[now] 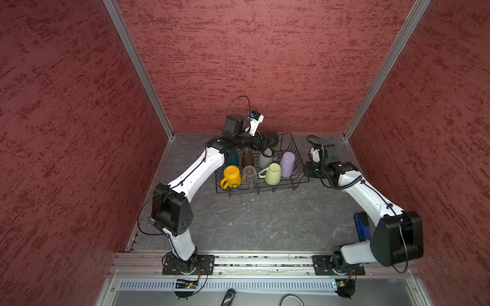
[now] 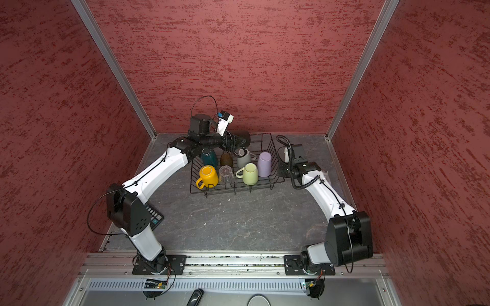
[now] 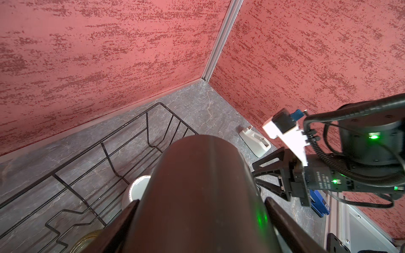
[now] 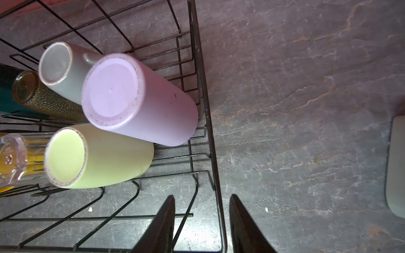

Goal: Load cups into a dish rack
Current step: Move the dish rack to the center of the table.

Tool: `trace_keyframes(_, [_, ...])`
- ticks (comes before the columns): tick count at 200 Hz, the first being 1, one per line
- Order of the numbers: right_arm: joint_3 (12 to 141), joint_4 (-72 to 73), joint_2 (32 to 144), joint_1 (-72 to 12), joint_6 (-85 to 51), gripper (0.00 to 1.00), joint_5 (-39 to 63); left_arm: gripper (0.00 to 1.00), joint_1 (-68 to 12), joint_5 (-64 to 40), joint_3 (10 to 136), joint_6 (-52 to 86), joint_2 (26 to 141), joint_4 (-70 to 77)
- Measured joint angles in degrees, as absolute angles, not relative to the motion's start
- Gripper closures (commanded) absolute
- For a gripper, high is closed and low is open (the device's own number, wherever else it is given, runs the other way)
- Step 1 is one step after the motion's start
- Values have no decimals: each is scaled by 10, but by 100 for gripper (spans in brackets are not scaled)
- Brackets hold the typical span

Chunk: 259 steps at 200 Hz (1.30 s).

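We see L claw (image 3: pixel 201 200) clamped on the black mug (image 3: pixel 197 164), held on its side above the dish rack (image 4: pixel 210 135) at its far edge, over the grey mug (image 1: pixel 265 159). R claw (image 4: pixel 202 197) is partly open w/ nothing held. Its jaws sit astride the rack's right rim wire, near the lilac tumbler (image 4: pixel 135 98), which stands bottom-up inside.

Pretty sure I'm driving a robot lab test cell here, not a real kitchen. Red textured wall panels (image 1: pixel 265 66) box in the dish rack (image 1: pixel 297 159) behind and on both sides, joined by aluminium corner posts (image 1: pixel 138 66). In front of the rack, both arms' base plates (image 1: pixel 188 265) bolt onto an aluminium rail (image 1: pixel 265 261) edging the slate-look tabletop (image 1: pixel 265 220).
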<state>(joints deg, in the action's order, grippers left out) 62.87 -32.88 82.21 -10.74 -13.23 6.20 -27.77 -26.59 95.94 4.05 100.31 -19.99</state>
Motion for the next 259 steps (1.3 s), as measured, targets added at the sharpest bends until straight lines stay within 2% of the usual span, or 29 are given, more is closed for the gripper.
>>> trace_keyframes(70, [603, -278, 855, -103, -130, 63, 71, 100, -278, -265, 959, 39, 1003, -204])
trace_keyframes(123, [582, -258, 864, -103, -128, 78, 74, 100, -278, -265, 959, 31, 1003, -206])
trace_keyframes(175, [556, -240, 860, -101, -127, 87, 80, 100, -278, -265, 959, 29, 1003, -206])
trace_keyframes(259, [501, -221, 808, -99, -140, 90, 120, 100, -278, -265, 959, 30, 1003, -206])
